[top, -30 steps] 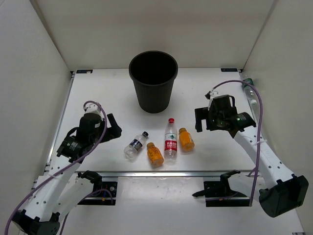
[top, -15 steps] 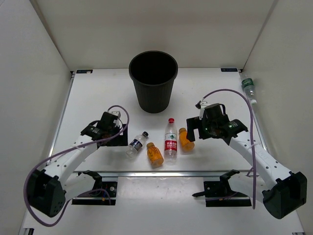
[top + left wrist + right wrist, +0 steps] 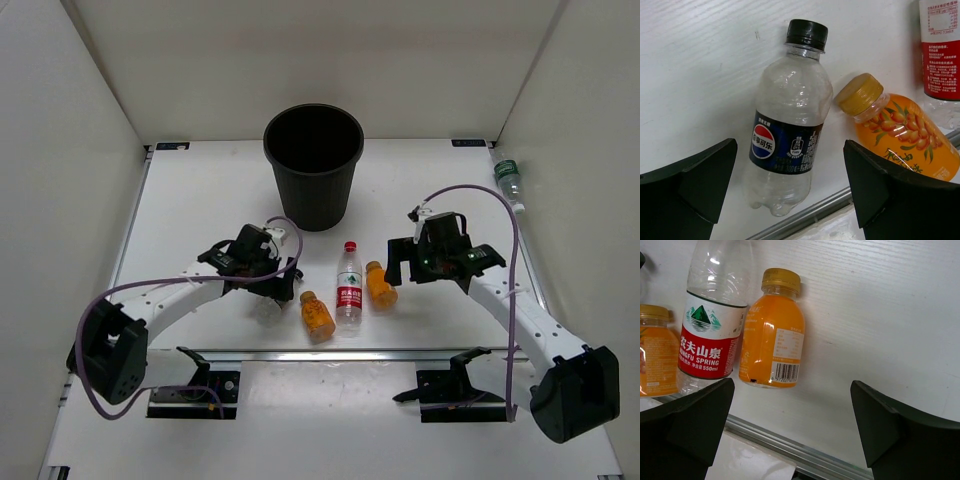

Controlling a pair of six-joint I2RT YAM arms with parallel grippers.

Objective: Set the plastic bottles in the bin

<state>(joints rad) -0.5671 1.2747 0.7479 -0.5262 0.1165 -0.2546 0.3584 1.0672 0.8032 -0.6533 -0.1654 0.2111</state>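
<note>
The black bin [image 3: 313, 165] stands at the back centre. Four bottles lie in a row in front of it: a clear dark-capped one [image 3: 787, 140], an orange one [image 3: 317, 314], a red-capped clear one [image 3: 348, 285] and a second orange one [image 3: 380, 284]. A green-labelled bottle [image 3: 508, 180] lies at the far right edge. My left gripper [image 3: 272, 285] is open above the dark-capped bottle [image 3: 268, 310], which lies between its fingers in the left wrist view. My right gripper [image 3: 398, 268] is open just right of the second orange bottle [image 3: 772, 340].
White walls enclose the table on three sides. A metal rail [image 3: 340, 352] runs along the near edge just in front of the bottles. The orange bottle [image 3: 895, 130] lies close beside the left gripper's right finger [image 3: 880, 185].
My left arm has swung right and down over the dark-capped bottle. My right gripper came in from the right towards the orange bottle. The bottles have not moved.
</note>
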